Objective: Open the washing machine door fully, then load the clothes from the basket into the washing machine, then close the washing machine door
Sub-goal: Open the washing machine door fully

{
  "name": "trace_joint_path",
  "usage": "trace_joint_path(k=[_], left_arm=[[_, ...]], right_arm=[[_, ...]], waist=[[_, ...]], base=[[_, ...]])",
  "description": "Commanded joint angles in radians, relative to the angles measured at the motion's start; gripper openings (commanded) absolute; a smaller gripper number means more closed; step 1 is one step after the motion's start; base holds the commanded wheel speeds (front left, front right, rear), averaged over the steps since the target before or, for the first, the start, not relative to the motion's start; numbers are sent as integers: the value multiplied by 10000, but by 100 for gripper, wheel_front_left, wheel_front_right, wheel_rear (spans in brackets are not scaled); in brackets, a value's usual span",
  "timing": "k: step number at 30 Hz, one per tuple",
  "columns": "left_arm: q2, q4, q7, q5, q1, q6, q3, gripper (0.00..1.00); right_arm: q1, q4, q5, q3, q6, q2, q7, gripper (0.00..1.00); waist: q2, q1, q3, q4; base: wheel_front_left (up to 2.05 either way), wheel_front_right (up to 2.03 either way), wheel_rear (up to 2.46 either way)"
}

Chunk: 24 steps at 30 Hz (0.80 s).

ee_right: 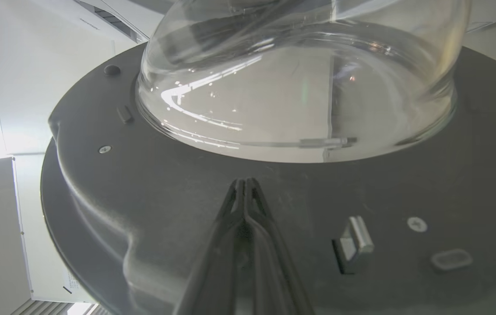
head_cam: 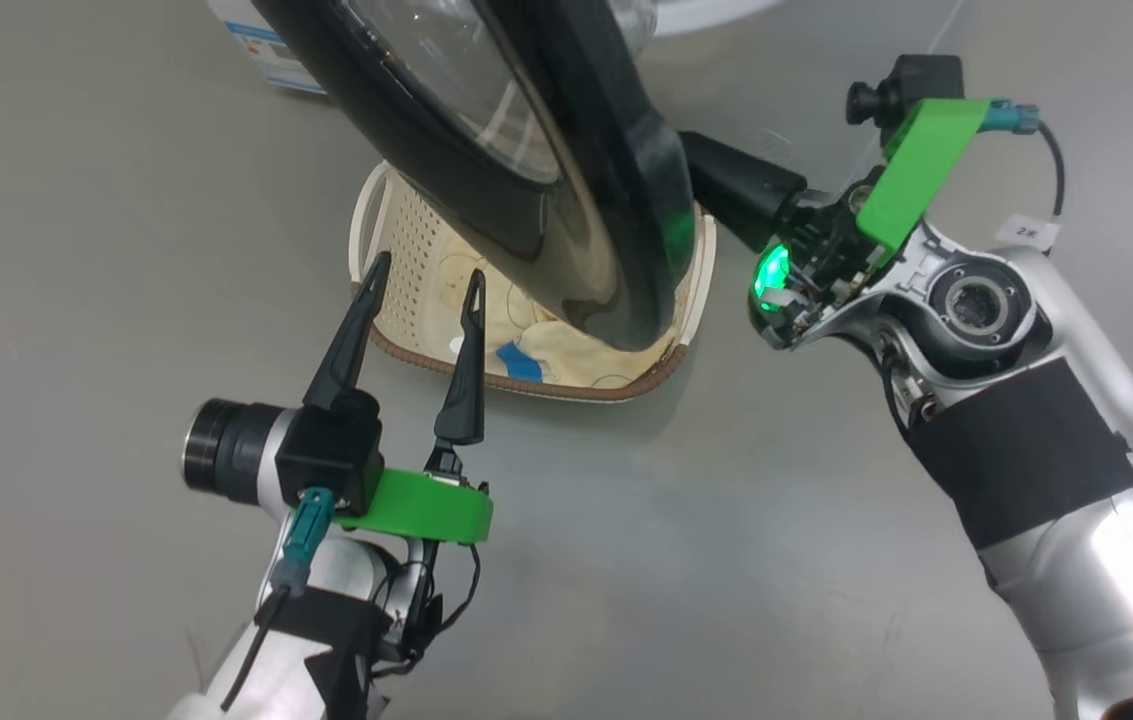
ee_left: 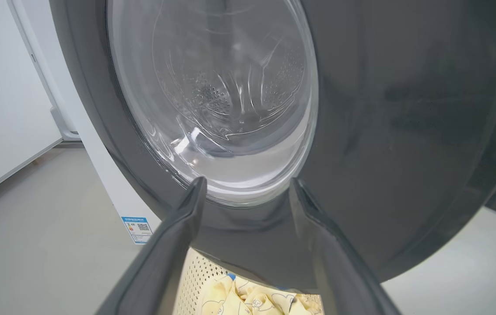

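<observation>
1. Standing wide apart, the two long dark fingers of the left tool (head_cam: 428, 267) hold nothing. In the head view they sit at lower centre-left, tips over the near left rim of the small cream perforated plastic basket (head_cam: 396, 250).
2. That basket sits on the grey floor (head_cam: 76, 300) at mid-frame. Pale cream-yellow soft clothes (head_cam: 586, 355) with a bright blue patch lie inside it.
3. The large round washing machine door (head_cam: 626, 200), with its glossy black rim and clear glass bowl, hangs partly open from the top of the frame and covers the basket's upper right part.
4. In the left wrist view the open fingers frame the lower part of the door's outer rim, apart from it, with the clothes at the bottom edge between them.
5. The white front-loading washing machine (ee_left: 94, 144), with its blue sticker, runs down the left of that view.
6. The right tool (ee_right: 244, 180) is fully closed and grips nothing. Its joined tips lie against the door's dark inner face at lower centre of the right wrist view, just below the glass bowl and left of a small metal latch (ee_right: 355, 238).
</observation>
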Motion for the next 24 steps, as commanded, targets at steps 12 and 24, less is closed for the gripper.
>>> trace_joint_path(k=[12, 24], left_arm=[[139, -202, -69, -5, 121, -36, 378, 100], [139, -104, -69, 32, 283, -72, 566, 100]], right_arm=[[481, -936, 700, 1751, -27, 304, -461, 0], [606, -948, 1088, 1363, -27, -88, -2230, 0]], waist=[[0, 0, -242, 25], [0, 0, -486, -150]], base=[[0, 0, 0], [0, 0, 0]])
